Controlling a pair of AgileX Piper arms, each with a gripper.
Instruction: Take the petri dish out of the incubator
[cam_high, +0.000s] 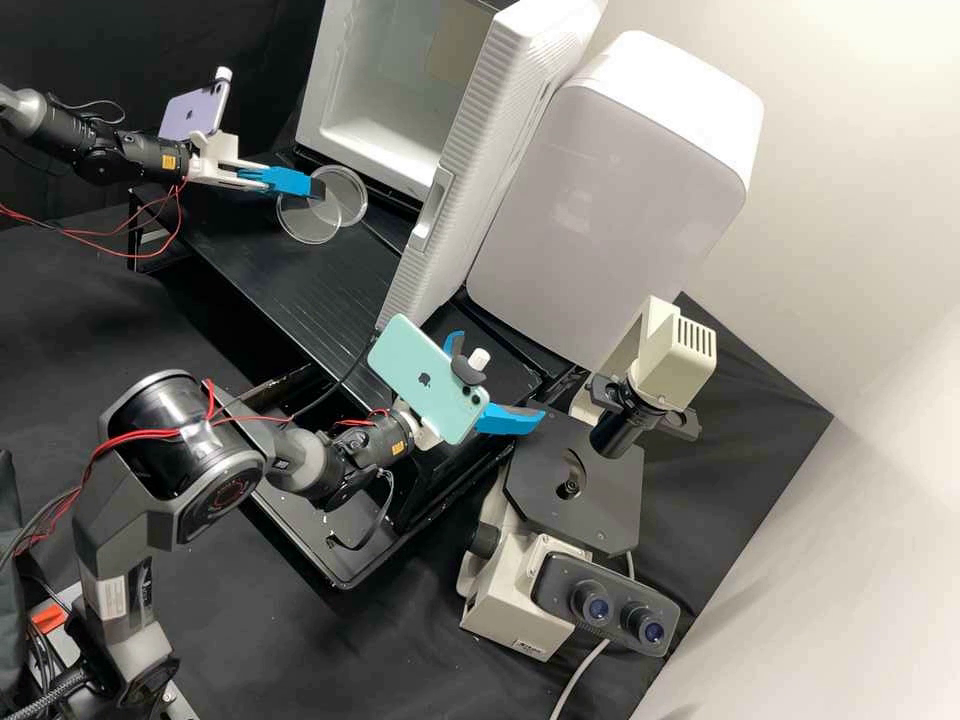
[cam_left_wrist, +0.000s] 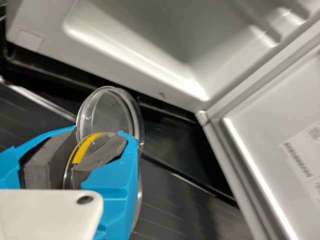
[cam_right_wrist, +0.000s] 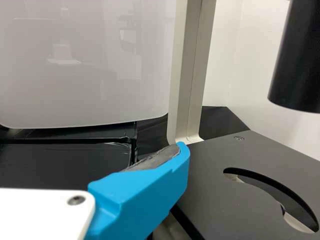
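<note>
A clear round petri dish (cam_high: 335, 205) with a yellow band hangs in front of the open white incubator (cam_high: 480, 150), above the black ribbed platform (cam_high: 330, 290). My left gripper (cam_high: 305, 185) is shut on the dish's near rim. In the left wrist view the petri dish (cam_left_wrist: 107, 112) stands on edge between the grey pads (cam_left_wrist: 95, 155), with the incubator's white chamber (cam_left_wrist: 165, 45) beyond it. My right gripper (cam_high: 520, 415) is low at the front, beside the microscope stage (cam_right_wrist: 250, 185). One blue finger (cam_right_wrist: 150, 187) shows a bare pad with nothing against it.
A beige microscope (cam_high: 570, 560) with a black stage (cam_high: 575, 485) stands at the front right, its dark lens tube (cam_right_wrist: 300, 55) off to the right of my right gripper. Red wires (cam_high: 90, 235) trail from the left arm. Black cloth (cam_high: 110, 320) covers the bench on the left.
</note>
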